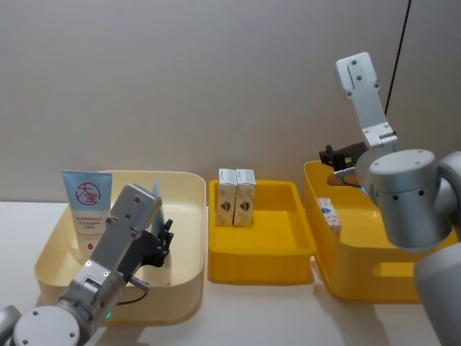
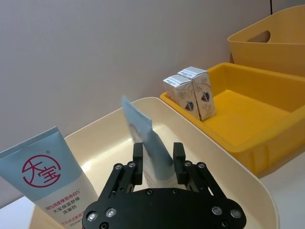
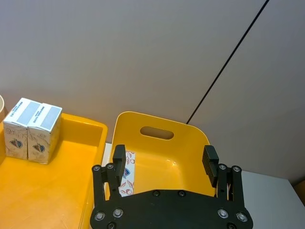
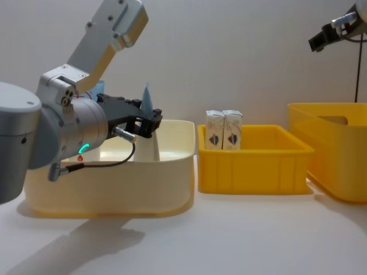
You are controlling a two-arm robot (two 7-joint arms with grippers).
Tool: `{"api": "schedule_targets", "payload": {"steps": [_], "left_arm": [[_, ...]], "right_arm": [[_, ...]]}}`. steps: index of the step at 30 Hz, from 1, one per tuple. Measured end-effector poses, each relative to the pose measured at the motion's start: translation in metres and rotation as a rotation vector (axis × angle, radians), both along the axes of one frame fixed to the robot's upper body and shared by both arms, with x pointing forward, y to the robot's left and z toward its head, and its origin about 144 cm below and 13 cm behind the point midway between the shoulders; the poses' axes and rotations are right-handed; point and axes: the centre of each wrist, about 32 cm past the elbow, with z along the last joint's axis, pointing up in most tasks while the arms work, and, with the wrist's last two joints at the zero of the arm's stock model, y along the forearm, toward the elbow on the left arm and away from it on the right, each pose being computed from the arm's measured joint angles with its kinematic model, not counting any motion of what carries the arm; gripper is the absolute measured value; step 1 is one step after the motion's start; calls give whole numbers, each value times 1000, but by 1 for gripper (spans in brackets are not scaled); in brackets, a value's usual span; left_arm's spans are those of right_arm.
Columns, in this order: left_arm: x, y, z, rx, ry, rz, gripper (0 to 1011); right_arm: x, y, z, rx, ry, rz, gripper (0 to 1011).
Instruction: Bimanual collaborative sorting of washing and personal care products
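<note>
A pale-blue-and-white squeeze tube (image 2: 141, 125) stands upright in the cream bin (image 1: 189, 238), crimped end up, long axis vertical. We see it near the bin's middle, toward its right wall. The left gripper (image 2: 158, 153) reaches in from the near side. Its two black fingers (image 2: 137, 161) are still closing on the tube's flat faces around mid-height and do not grip it yet.

Above the tube the way is open, so we judge a straight lift would clear the bin's rim. A second squeeze tube (image 1: 86, 209) leans in the bin's far left corner, well apart from the first one.

To the right sits the shallow yellow tray (image 1: 295, 241). Two cream cartons (image 1: 236, 197) stand touching in its far left corner, and the rest of its floor is bare.

Farther right is the deep yellow bin (image 1: 360, 277), with a white red-printed carton (image 1: 329, 214) against its left wall. The right gripper (image 3: 164, 160) hangs above this bin with its fingers spread wide, holding nothing. The left arm is the nearer one to both tubes.
</note>
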Motion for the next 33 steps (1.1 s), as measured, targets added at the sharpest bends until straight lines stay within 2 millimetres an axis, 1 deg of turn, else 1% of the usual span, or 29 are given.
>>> {"api": "schedule_targets", "payload": {"steps": [3, 4, 7, 24, 33], "left_arm": [[0, 0, 0, 0, 0, 0, 324], [0, 0, 0, 0, 1, 0, 268], [0, 0, 0, 0, 1, 0, 234], [0, 0, -1, 0, 2, 1, 125], [0, 0, -1, 0, 2, 1, 85]], "right_arm": [[0, 0, 0, 0, 0, 0, 1001], [0, 0, 0, 0, 0, 0, 1001], [0, 0, 0, 0, 0, 0, 1001], [0, 0, 0, 0, 0, 0, 1001], [0, 0, 0, 0, 0, 0, 1001]]}}
